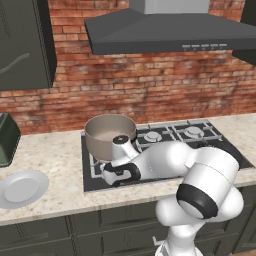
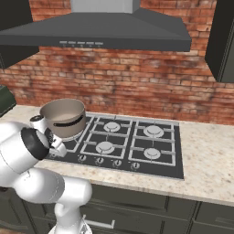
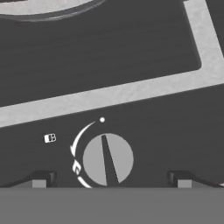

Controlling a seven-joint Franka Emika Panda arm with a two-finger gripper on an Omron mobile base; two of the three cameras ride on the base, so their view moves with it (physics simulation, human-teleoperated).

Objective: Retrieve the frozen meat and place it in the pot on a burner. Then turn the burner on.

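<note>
The pot (image 1: 110,134) stands on the cooktop (image 1: 227,150), over its left burner, with the brick wall behind and the hood (image 1: 170,30) above. From the right side the pot (image 2: 64,117) shows its dark side handle facing forward, and its pale inside looks bare as far as I can see; the meat I cannot make out in it from here. The arm reaches low across the front of the cooktop, and the tool (image 1: 111,176) sits at the front-left edge, right by the row of knobs. Looking along the tool (image 3: 111,179), its two dark tips stand wide apart, one on either side of a round grey knob (image 3: 107,159), not touching it. The knob's dark pointer line runs up toward a small white dot, tilted a little to the left, with a curved white arc and a flame mark just left of the knob. A pale grate bar (image 3: 131,92) crosses above it. Off to the left on the counter (image 1: 50,150) lies a white plate (image 1: 22,188), well apart from the cooktop.
</note>
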